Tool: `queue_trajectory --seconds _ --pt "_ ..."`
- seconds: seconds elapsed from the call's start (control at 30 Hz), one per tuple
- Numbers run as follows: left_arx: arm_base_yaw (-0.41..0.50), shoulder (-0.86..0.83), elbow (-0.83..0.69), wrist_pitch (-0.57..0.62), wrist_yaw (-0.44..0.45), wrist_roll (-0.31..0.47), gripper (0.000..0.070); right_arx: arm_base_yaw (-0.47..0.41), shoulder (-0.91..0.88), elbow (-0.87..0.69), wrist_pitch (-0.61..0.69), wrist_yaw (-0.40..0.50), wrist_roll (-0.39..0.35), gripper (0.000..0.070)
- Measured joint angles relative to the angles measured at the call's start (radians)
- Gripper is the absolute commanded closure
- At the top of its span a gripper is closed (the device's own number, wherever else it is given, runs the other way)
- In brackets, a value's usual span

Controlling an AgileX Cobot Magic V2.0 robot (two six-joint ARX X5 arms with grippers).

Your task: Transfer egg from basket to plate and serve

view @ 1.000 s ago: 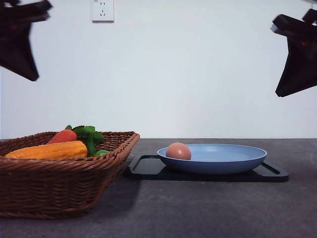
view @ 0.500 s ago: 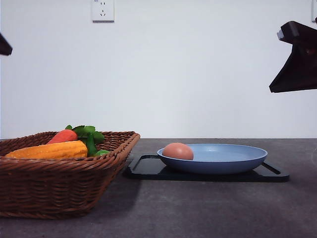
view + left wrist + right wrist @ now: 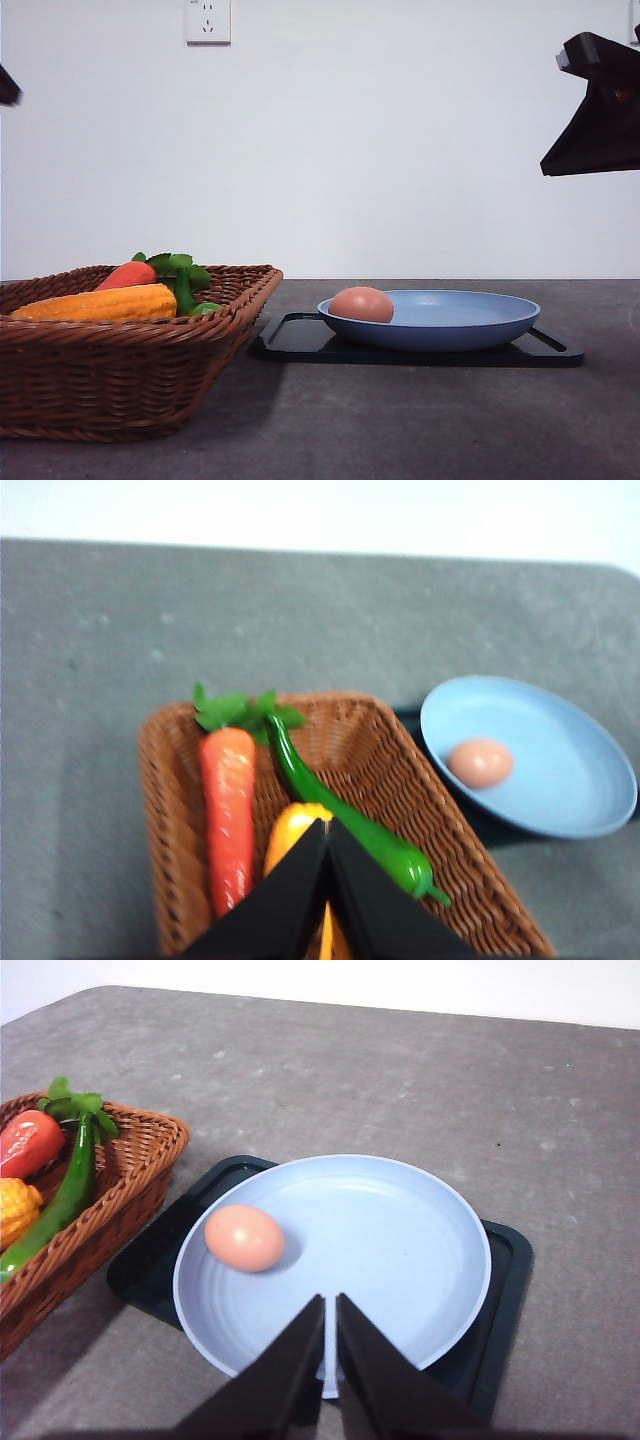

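In the plate [image 3: 400, 1260] lies the egg [image 3: 244, 1237], long axis sideways; carrot [image 3: 228, 810] and corn [image 3: 100, 302] fill the basket [image 3: 120, 380]; both my pincers [image 3: 330, 1360] [image 3: 328, 880] are pressed together

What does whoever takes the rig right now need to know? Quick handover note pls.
Left gripper: shut, holds nothing, above the basket.
Right gripper: shut, holds nothing, above the plate.
Egg: lying in the plate near its basket-side rim; plate sits on the black tray.
Basket holds carrot, corn and green pepper.
Done: egg transferred to plate.
Left: serve the plate.
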Motion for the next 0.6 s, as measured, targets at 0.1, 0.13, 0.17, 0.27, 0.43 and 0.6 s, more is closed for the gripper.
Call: queue_trajectory --seconds 0.1,0.13,0.17,0.27,0.43,0.6 --pt "0.059 -0.121 -0.007 0.04 0.0 0.069 0.07 0.0 0.0 0.0 0.0 0.0 0.0 0.07" --pt "0.087 -0.16 -0.014 0.063 0.0 0.092 0.07 0.0 0.0 0.0 0.001 0.001 0.0 0.07" --pt "0.119 -0.193 -0.027 0.083 -0.001 0.112 0.07 0.0 0.0 0.0 0.001 0.0 0.0 0.07" --pt "0.22 -0.26 -0.095 0.109 0.0 0.155 0.07 0.0 0.0 0.0 0.001 0.0 0.0 0.07" --pt "0.368 -0.326 -0.225 0.098 -0.001 0.174 0.07 0.0 0.0 0.0 0.001 0.001 0.0 0.07" --pt "0.433 -0.37 -0.341 0.097 0.0 0.174 0.07 0.0 0.0 0.0 0.001 0.001 0.0 0.07"
